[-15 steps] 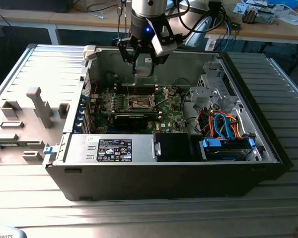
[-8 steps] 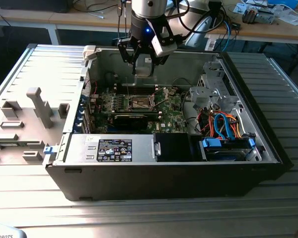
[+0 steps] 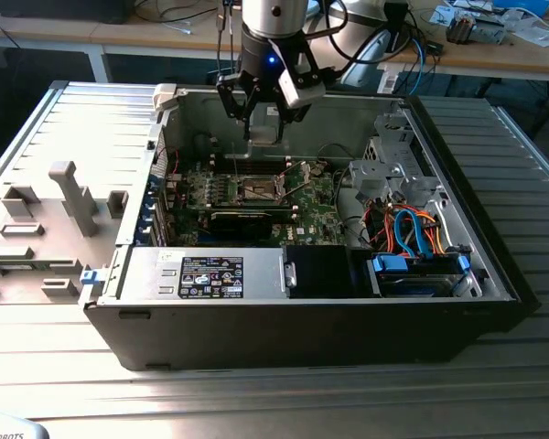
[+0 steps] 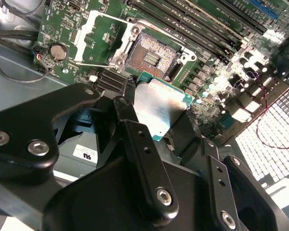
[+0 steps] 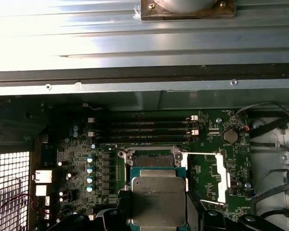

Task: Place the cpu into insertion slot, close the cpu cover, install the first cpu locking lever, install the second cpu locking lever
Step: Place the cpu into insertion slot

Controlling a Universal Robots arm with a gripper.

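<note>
Your gripper (image 4: 157,102) pinched the cpu (image 5: 158,202) by opposite edges, aloft near the open slot (image 4: 151,57); it looked light, stiff and fragile underneath, so edges seemed the right hold.

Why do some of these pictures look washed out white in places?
First wrist view: the ribbed metal surface glares white. Second wrist view: the green circuit board washes out near one edge, and the cpu shines. Exterior view: uneven light, the computer case shadowed inside.

Probably a robotics lab — opened computer case (image 3: 302,320) on ribbed metal table (image 3: 256,402), cable-strewn benches (image 3: 522,57) behind.
</note>
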